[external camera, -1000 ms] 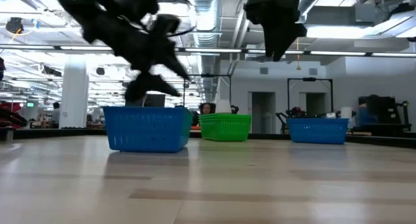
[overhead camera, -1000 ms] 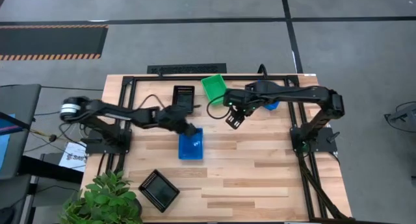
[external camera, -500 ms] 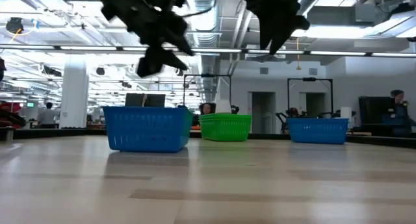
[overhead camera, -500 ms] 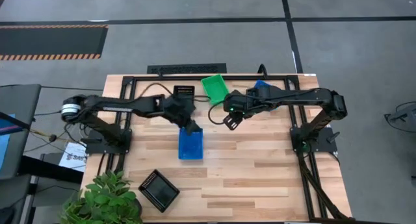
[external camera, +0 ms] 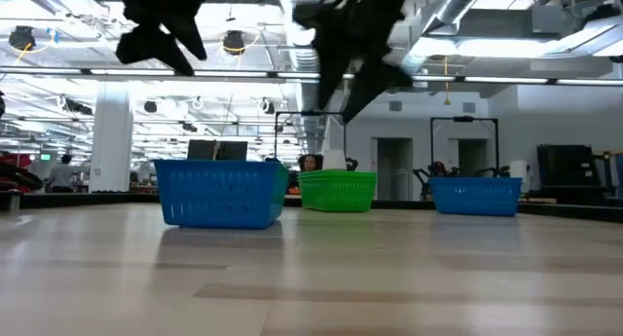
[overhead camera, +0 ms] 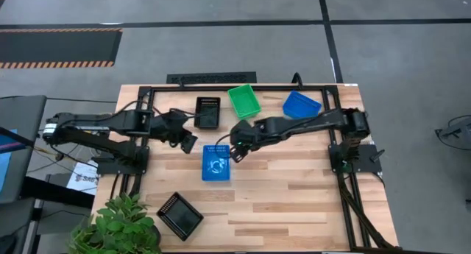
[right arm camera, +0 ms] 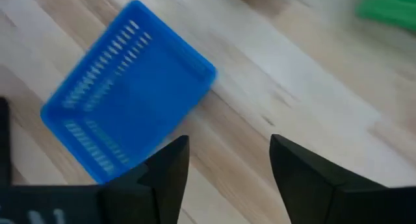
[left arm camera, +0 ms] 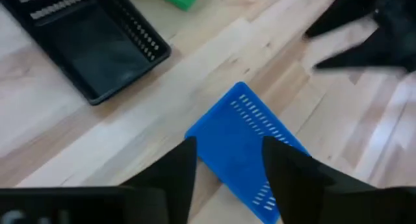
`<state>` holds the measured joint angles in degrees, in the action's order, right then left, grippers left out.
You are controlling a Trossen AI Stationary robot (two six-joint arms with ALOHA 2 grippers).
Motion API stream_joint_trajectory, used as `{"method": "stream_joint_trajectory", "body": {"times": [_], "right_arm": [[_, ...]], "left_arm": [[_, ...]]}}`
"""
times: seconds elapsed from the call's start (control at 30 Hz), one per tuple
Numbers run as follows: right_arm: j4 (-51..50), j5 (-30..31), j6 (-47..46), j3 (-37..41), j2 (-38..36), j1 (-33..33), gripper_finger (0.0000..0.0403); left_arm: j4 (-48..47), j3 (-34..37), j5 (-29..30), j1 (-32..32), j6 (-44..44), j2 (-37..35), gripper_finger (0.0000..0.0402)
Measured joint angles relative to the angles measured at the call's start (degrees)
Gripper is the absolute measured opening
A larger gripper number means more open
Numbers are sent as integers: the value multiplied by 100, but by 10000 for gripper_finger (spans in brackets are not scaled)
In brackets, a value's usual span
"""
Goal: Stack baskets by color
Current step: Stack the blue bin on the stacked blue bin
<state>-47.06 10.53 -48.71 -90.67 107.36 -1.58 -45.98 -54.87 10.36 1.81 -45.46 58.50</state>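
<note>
I had the tabletop [overhead camera: 294, 202] laid out with baskets well apart: a blue basket [overhead camera: 215, 163] at the centre, a second blue basket [overhead camera: 301, 105] far back on the right, a green basket [overhead camera: 243, 100] beside it at the back edge, a black basket [overhead camera: 207, 112] left of that, and another black basket [overhead camera: 180, 214] near the front left corner by the potted plant [overhead camera: 118, 228].

My right tool [overhead camera: 237, 152] hung above the tabletop just beside the centre blue basket's right rim, fingers spread and holding nothing. My left tool [overhead camera: 188, 144] sat off to the basket's left, also spread and empty.

The main risk I saw was the two arms crowding the same basket; if both closed in, the tools could knock together or shove the basket askew. A descent slightly off the rim would have put a finger on the mesh wall and tipped or skidded the light tray. I could not tell from above whether the centre blue one was a single basket or already a stack, so a pinch there might have lifted only the top tray.
</note>
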Motion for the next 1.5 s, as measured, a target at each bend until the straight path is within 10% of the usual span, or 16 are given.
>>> {"method": "stream_joint_trajectory", "body": {"times": [0.27,0.63,0.87,1.0,1.5], "right_arm": [[853,-245,-471,12,795,-47,244],[1551,-863,-909,-6,1506,-98,242],[1562,-1214,-1123,-11,1639,-103,116],[1376,-1216,-787,0,1392,-65,16],[-1581,-851,3088,-15,-1491,2335,3]], "left_arm": [[-342,0,294,-63,-564,-649,246],[-603,0,882,23,-624,-1227,256],[-863,2,941,23,-603,-1270,256],[-896,2,997,23,-501,-1279,256],[-854,2,1183,23,-632,-1200,256]]}}
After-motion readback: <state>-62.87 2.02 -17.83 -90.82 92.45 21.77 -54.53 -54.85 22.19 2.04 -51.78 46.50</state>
